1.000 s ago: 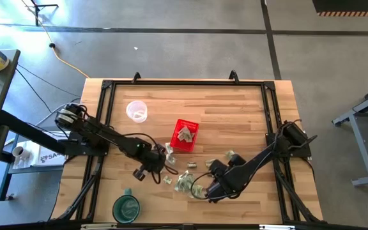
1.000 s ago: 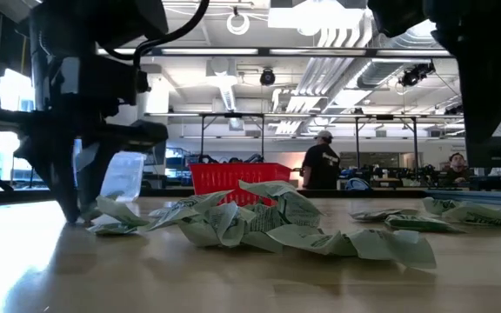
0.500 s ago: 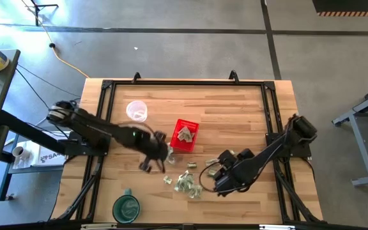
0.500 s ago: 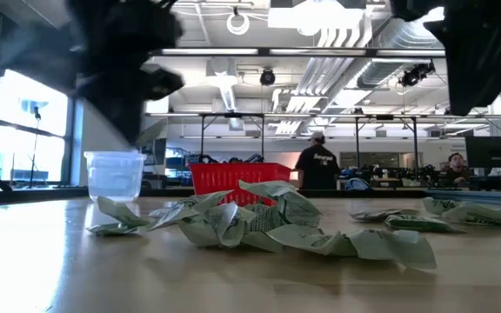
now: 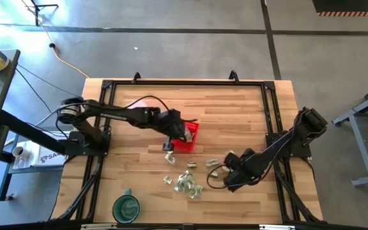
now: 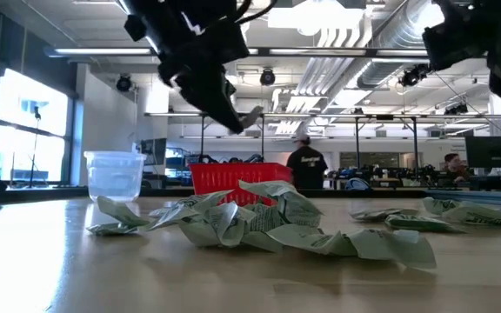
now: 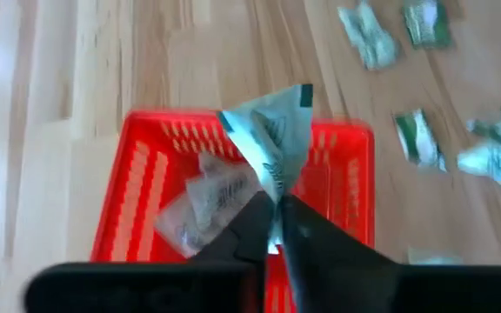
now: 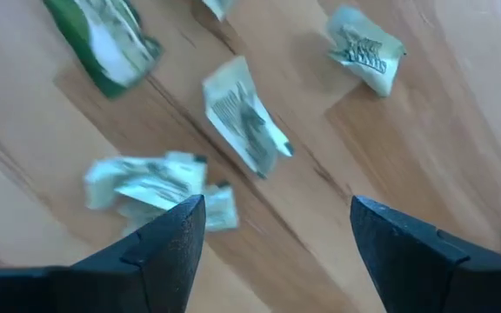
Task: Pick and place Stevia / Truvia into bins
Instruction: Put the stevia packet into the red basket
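The red basket (image 5: pixel 188 144) stands mid-table with a sachet (image 7: pixel 207 196) lying in it. My left gripper (image 5: pixel 180 131) hangs over the basket, shut on a pale green and white sachet (image 7: pixel 272 139); the low view shows that sachet (image 6: pixel 252 116) raised above the basket (image 6: pixel 233 178). Several loose sachets (image 5: pixel 187 182) lie flat on the wood toward the near edge. My right gripper (image 5: pixel 225 176) is open above some of them (image 8: pixel 242 117) and touches none. My left gripper pinches the sachet by one pointed end (image 7: pixel 276 193) between its two fingertips. The rest of the crumpled sachet sticks out past the fingertips (image 7: pixel 263 217). It is lifted clear, over the basket's opening (image 7: pixel 146 200).
A clear plastic cup (image 6: pixel 116 174) stands on the far left part of the table, mostly under my left arm in the high view. A green cup (image 5: pixel 126 207) sits at the near left edge. More sachets (image 5: pixel 230 156) lie beside my right arm. People stand in the room behind.
My left gripper has risen from the left end of the sachet pile with a sachet and swung toward the far edge and right, ending over the red basket. My right gripper has drawn back a little from the pile toward the table's right.
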